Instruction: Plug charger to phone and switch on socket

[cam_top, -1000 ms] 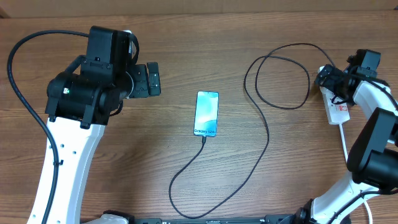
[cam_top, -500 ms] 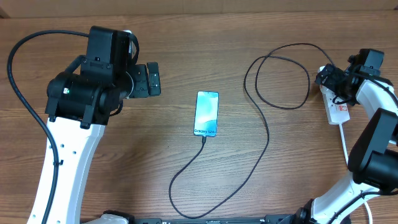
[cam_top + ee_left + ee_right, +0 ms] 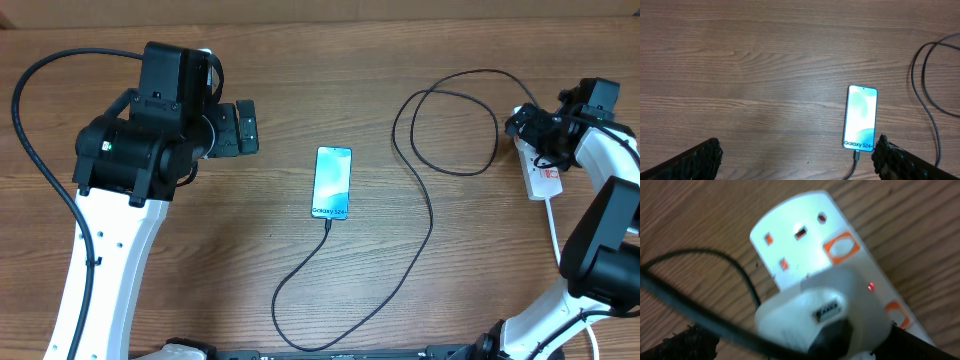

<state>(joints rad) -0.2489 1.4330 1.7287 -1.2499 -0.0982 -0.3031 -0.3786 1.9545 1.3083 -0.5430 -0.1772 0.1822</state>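
the phone [image 3: 332,183] lies on the worktop [image 3: 740,50], the black cable [image 3: 430,215] in its lower end. right fingers [image 3: 685,342] flank the white adapter [image 3: 825,312] on the power strip [image 3: 800,235]; clamped or not, i cannot tell. left fingers [image 3: 707,156] are apart, empty. press the switch [image 3: 897,314] squarely, without dragging the strip.

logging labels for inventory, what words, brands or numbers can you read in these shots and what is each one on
"Galaxy S24+": near the cable end of the slim teal-screened smartphone, sharp in the left wrist view.
Red print on the narrow white power strip: too small to read from overhead, and the blurred right wrist view shows no lettering.
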